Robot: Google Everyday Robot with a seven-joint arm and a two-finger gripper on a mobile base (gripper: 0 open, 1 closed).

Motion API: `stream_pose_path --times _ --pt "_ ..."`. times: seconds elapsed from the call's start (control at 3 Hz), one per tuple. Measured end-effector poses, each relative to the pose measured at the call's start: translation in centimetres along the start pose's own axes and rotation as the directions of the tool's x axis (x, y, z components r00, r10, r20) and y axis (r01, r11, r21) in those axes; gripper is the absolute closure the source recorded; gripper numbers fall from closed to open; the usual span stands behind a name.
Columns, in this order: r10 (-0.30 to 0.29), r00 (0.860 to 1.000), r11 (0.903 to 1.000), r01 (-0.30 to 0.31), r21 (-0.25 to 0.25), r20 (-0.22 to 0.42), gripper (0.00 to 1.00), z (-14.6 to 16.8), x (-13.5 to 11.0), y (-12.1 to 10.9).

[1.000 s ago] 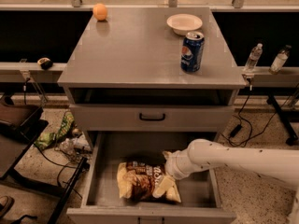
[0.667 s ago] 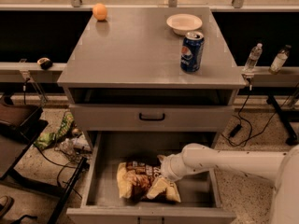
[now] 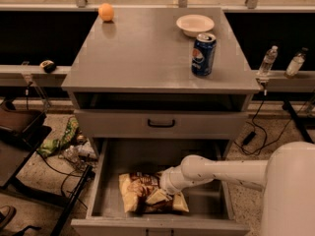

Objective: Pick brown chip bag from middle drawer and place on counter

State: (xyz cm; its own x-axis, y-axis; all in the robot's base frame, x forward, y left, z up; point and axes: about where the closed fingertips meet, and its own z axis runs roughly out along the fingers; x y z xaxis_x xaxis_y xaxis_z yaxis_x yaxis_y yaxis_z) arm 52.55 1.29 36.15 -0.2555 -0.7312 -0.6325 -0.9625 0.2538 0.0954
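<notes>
While your gripper [image 3: 158, 191] is hanging over the brown chip bag [image 3: 134, 196] in the middle drawer [image 3: 212, 204], you are not seeing whether it grips.

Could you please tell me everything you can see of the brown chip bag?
The brown chip bag is a crinkly, pillow-shaped packet, dark brown in the middle with pale yellow-tan ends. It lies flat on the grey floor of the open middle drawer, near its front. The gripper reaches in from the right and sits over the bag's right part, hiding some of it.
</notes>
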Motion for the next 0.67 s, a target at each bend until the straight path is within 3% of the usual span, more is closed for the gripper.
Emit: stream_pose_path --times 0.33,0.67 --pt "-0.065 0.997 0.9977 0.065 -0.018 0.035 0.81 0.5 -2.8 1.4" --pt "-0.115 0.993 0.9933 0.115 0.009 0.008 1.00 -3.3 -4.4 2.7"
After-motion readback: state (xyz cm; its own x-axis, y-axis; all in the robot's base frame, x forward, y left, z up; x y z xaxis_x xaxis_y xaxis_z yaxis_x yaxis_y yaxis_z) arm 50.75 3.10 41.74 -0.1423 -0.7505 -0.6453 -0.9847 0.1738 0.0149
